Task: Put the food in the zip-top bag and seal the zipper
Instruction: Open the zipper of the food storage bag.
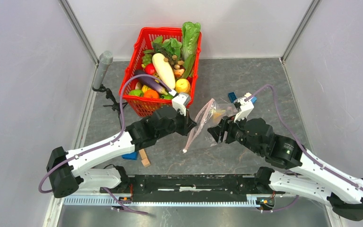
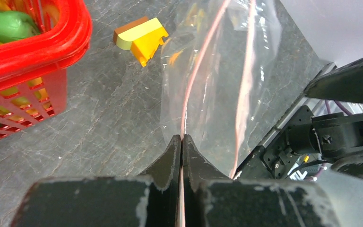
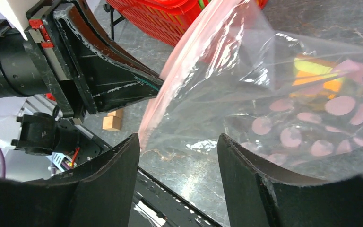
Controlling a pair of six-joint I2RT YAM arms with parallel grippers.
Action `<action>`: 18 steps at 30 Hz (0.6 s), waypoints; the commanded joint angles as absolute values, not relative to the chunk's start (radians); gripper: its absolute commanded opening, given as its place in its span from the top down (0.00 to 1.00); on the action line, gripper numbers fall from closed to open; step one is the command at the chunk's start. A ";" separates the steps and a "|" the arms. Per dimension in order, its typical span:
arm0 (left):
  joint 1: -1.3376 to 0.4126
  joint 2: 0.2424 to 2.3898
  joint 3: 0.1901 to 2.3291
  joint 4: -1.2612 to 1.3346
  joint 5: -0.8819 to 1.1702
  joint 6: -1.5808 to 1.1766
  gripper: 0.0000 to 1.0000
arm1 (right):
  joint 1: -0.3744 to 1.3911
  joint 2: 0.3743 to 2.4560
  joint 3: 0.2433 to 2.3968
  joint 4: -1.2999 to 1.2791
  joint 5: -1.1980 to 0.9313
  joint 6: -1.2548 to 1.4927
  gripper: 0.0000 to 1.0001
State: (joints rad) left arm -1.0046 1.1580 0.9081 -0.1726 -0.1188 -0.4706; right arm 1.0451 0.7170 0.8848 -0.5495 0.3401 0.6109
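The clear zip-top bag (image 1: 207,124) with pale dots lies between my two arms, its pink zipper (image 1: 196,126) running along the left edge. My left gripper (image 1: 192,125) is shut on the zipper strip (image 2: 189,90), which runs straight out from between its jaws. My right gripper (image 1: 216,132) is open at the bag, jaws apart with the edge of the plastic (image 3: 283,99) between them. Something orange-yellow shows through the bag (image 3: 319,75). The food (image 1: 163,71), a white radish, eggplant, greens, apple and orange, lies in the red basket (image 1: 142,106).
Yellow and orange blocks (image 2: 142,38) lie on the table beside the bag. A wooden block (image 1: 144,158) and a blue block (image 1: 130,155) sit near my left arm. A blue block (image 1: 232,97) lies behind the bag. A microphone stand (image 1: 105,78) stands left of the basket.
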 commanded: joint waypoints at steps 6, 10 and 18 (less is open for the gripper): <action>-1.017 1.187 0.987 -0.105 -0.088 -0.535 0.98 | 1.080 0.802 0.868 -0.399 0.349 0.726 0.32; -1.051 1.193 1.007 -0.123 -0.147 -0.529 0.98 | 1.088 0.818 0.898 -0.437 0.443 0.773 0.30; -1.129 1.210 1.049 -0.177 -0.308 -0.546 0.98 | 1.135 0.875 0.939 -0.532 0.633 0.877 0.35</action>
